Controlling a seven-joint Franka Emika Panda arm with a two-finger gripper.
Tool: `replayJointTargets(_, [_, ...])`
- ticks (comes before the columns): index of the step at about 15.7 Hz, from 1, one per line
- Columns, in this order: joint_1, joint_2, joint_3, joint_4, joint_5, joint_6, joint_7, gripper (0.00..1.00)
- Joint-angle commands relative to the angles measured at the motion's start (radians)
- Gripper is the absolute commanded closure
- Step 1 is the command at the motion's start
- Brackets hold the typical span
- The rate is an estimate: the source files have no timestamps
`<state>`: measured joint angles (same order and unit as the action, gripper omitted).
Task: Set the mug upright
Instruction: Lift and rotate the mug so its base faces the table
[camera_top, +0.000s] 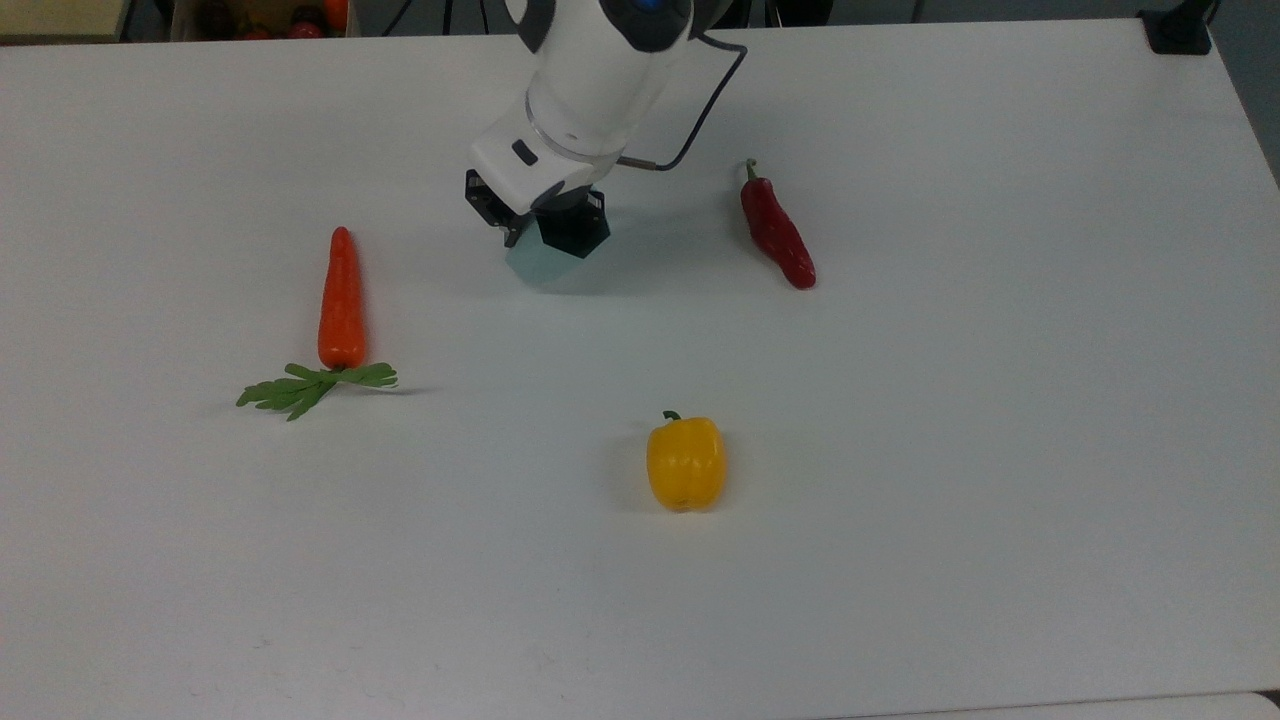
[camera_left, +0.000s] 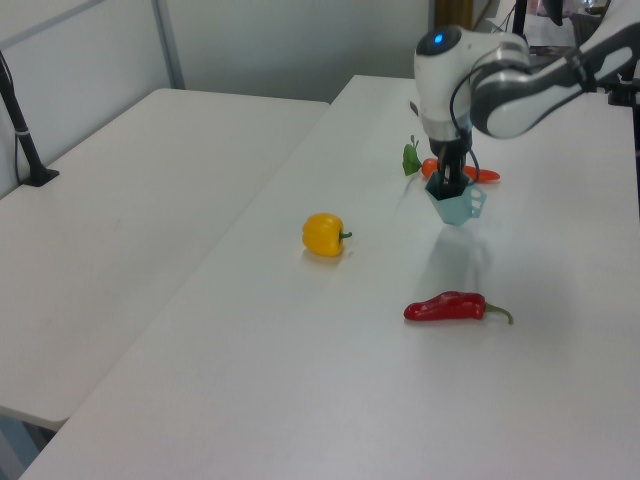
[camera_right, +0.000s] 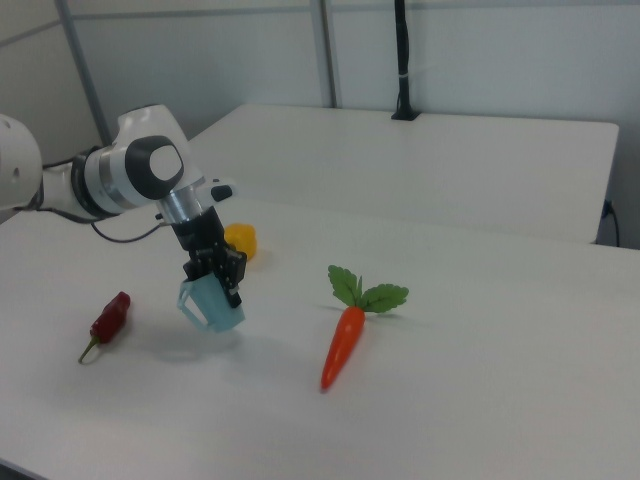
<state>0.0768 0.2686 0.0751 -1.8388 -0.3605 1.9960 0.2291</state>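
- The gripper (camera_right: 216, 274) points almost straight down and is clamped on the rim wall of the mug (camera_right: 213, 303), one finger apparently inside the opening and one outside; the jaws stand only a wall's thickness apart.
- The mug hangs mouth-up, close to upright but slightly tilted, its handle (camera_left: 478, 201) sticking out toward the left view's right. It seems lifted just clear of the white table (camera_top: 900, 450), with a soft shadow beneath it in the right view, though whether the base is touching I cannot tell for sure.
- Taking the carrot (camera_top: 341, 300) as the landmark: in the top view the mug (camera_top: 548, 262) sits to the carrot's right and a little farther up the table, between it and the red chili pepper (camera_top: 777, 236), well apart from both. The yellow bell pepper (camera_top: 685, 463) lies far below and right of the carrot, out of the way.
- Judged from this, the turning is mostly done; lowering and release remain.
- Risk: a pinch on a thin faceted wall is a small contact, so the mug could pivot or slip in the jaws if the descent is jerky.
- Risk: if it meets the table with the tilt still on, the narrow tapering base may land on an edge, and letting go then could tip it back over, perhaps rolling it toward the carrot.
- Risk: the finger inside the mug could catch the rim on withdrawal and drag it over unless the jaws part fully and the arm rises straight.
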Motion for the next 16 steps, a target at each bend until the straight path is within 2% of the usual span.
replayJointTargets(1, [-0.037,-0.025,-0.02,0.042,0.228,0.02,-0.254,1.0])
replayJointTargets(3, [-0.064,0.001,-0.037,0.087,0.329,0.021,-0.357,1.0])
replayJointTargets(6, [-0.097,0.084,-0.066,0.229,0.46,0.015,-0.467,1.0])
replayJointTargets(8, [-0.112,0.139,-0.092,0.314,0.486,0.01,-0.499,1.0])
replayJointTargets(11, [-0.137,0.23,-0.093,0.409,0.506,0.007,-0.507,1.0])
replayJointTargets(14, [-0.146,0.277,-0.09,0.423,0.514,0.015,-0.513,1.0])
replayJointTargets(16, [-0.146,0.302,-0.089,0.432,0.554,0.02,-0.533,1.0])
